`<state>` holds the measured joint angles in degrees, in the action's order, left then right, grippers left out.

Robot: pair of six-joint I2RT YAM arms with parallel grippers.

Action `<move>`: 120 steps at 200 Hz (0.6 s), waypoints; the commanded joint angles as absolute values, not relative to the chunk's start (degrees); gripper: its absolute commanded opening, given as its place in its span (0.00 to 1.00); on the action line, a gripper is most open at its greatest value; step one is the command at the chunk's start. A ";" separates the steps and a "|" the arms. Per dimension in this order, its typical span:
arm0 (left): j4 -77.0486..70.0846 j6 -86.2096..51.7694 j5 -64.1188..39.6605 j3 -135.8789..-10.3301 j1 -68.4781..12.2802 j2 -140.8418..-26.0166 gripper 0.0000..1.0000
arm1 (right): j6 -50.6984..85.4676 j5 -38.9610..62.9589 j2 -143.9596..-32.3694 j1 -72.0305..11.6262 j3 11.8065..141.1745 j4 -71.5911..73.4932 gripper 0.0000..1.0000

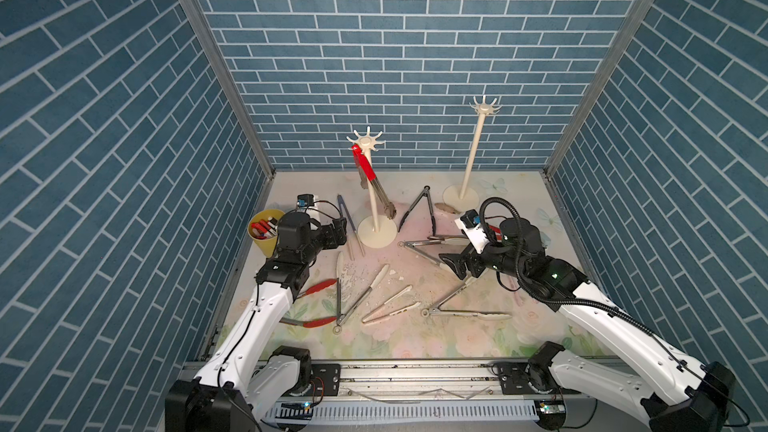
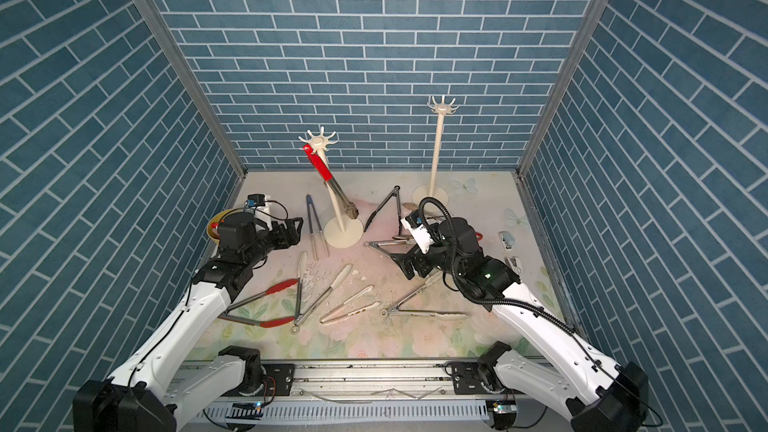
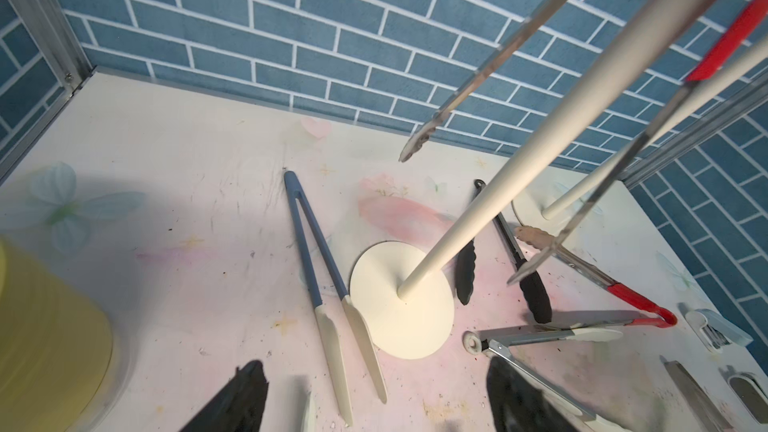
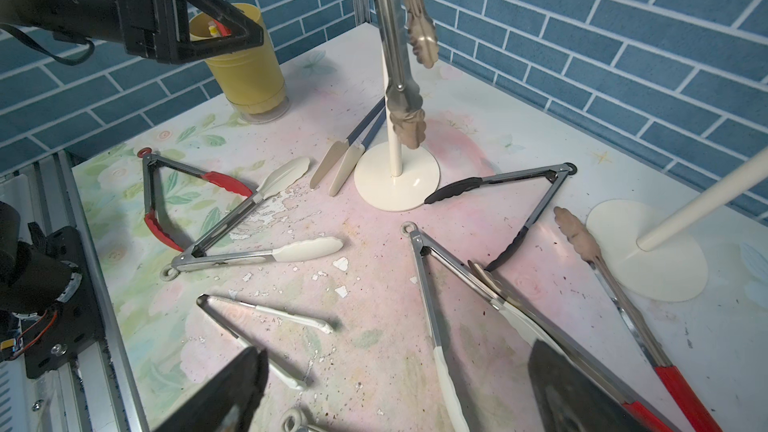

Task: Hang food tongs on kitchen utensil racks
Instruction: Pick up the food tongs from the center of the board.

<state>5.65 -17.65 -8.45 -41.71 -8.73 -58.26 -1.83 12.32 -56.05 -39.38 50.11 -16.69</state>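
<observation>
Two cream kitchen utensil racks stand at the back: the left rack (image 1: 372, 197) (image 2: 337, 201) and the right rack (image 1: 471, 151) (image 2: 435, 151). Red-handled steel food tongs (image 1: 365, 168) (image 2: 321, 166) hang from a hook of the left rack. My left gripper (image 1: 338, 234) (image 3: 376, 380) is open and empty beside that rack's base, over slim blue tongs (image 3: 316, 259). My right gripper (image 1: 451, 265) (image 4: 399, 367) is open high above cream-tipped steel tongs (image 4: 432, 284) lying on the table. Several more tongs lie scattered: black-tipped (image 1: 419, 209), red-tipped (image 1: 320, 301), cream-tipped (image 1: 374, 284).
A yellow cup (image 1: 264, 238) of markers stands at the left wall, close behind my left wrist. Small grey clips (image 2: 507, 241) lie near the right wall. Blue brick walls close three sides, and a metal rail (image 1: 415, 376) runs along the front.
</observation>
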 commanded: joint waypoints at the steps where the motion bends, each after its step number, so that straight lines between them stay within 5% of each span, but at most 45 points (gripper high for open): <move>1: 8.95 -18.28 -6.17 -44.49 -8.26 -60.32 0.81 | -2.55 13.36 -56.15 -39.12 51.84 -15.39 0.99; 120: 15.38 -20.35 -4.09 -50.13 -6.86 -72.77 0.69 | -2.66 13.71 -56.35 -39.02 51.33 -15.20 0.99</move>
